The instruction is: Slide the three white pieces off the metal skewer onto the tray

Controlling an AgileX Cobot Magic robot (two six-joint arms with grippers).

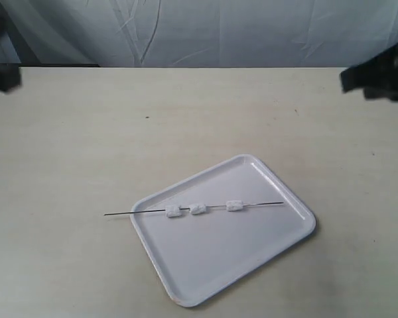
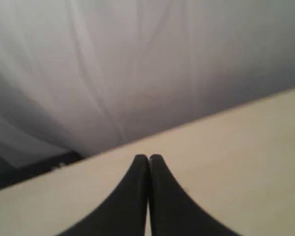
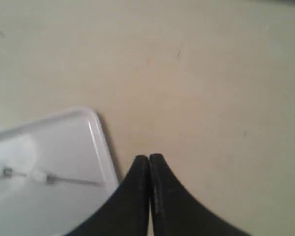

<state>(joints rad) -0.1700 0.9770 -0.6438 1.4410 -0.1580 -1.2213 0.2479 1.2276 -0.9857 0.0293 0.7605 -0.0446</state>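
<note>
The white tray (image 1: 252,258) lies at an angle on the table, near the front. Across it rests the thin metal skewer (image 1: 123,213), one end sticking out past the tray's left rim. Three white pieces are threaded on it: one (image 1: 174,212), another (image 1: 198,209) and a third (image 1: 234,205). My left gripper (image 2: 148,157) is shut and empty over bare table by the far edge. My right gripper (image 3: 149,157) is also shut and empty, just outside a corner of the tray (image 3: 96,128), where the skewer (image 3: 76,181) and two pieces (image 3: 38,176) show.
A beige table (image 1: 79,132) carries everything. A pale cloth backdrop (image 1: 205,30) hangs behind its far edge. Dark parts of the left arm (image 1: 0,73) and right arm (image 1: 378,76) sit at the table's far corners.
</note>
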